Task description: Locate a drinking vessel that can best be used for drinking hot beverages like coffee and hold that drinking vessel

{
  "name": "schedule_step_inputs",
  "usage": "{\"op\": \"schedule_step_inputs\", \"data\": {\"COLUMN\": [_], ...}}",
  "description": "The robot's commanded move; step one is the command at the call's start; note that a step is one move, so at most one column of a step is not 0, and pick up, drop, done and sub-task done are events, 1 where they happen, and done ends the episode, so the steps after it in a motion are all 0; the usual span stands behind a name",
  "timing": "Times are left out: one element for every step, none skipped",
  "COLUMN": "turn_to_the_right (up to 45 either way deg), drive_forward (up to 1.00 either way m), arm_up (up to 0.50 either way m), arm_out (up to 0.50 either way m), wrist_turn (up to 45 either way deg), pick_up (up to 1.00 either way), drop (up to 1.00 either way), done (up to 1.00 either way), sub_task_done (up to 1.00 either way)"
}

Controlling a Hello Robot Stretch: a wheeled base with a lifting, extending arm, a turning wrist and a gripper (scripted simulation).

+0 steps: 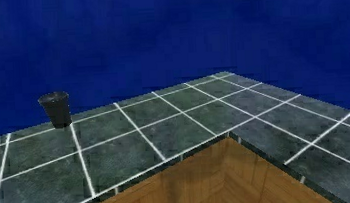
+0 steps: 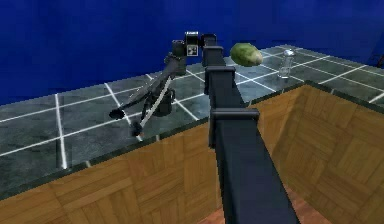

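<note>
A small dark cup-like vessel [image 1: 54,108] stands on the dark tiled countertop [image 1: 184,124] at the forward view's left, near the blue wall. In the arm side view the dark arm [image 2: 232,130] rises from the bottom edge to the two white marker squares [image 2: 197,41]. Left of them the gripper [image 2: 130,118] slants down over the countertop [image 2: 60,125], its thin fingers [image 2: 143,122] low above the tiles. A dark shape [image 2: 160,100] sits close behind the fingers. I cannot tell whether the gripper holds anything.
A green rounded thing [image 2: 245,53] and a small clear glass [image 2: 288,64] stand on the counter right of the arm. The counter turns a corner, with wooden fronts [image 2: 300,140] below its edge. A blue wall [image 1: 180,34] backs it.
</note>
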Motion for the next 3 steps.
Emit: {"op": "schedule_step_inputs", "data": {"turn_to_the_right": [0.0,0.0,0.0], "drive_forward": [0.00,0.00,0.00], "arm_up": [0.00,0.00,0.00], "arm_out": [0.00,0.00,0.00], "wrist_turn": [45.0,45.0,6.0], "pick_up": [0.00,0.00,0.00], "drop": [0.00,0.00,0.00], "done": [0.00,0.00,0.00], "sub_task_done": [0.00,0.00,0.00]}}
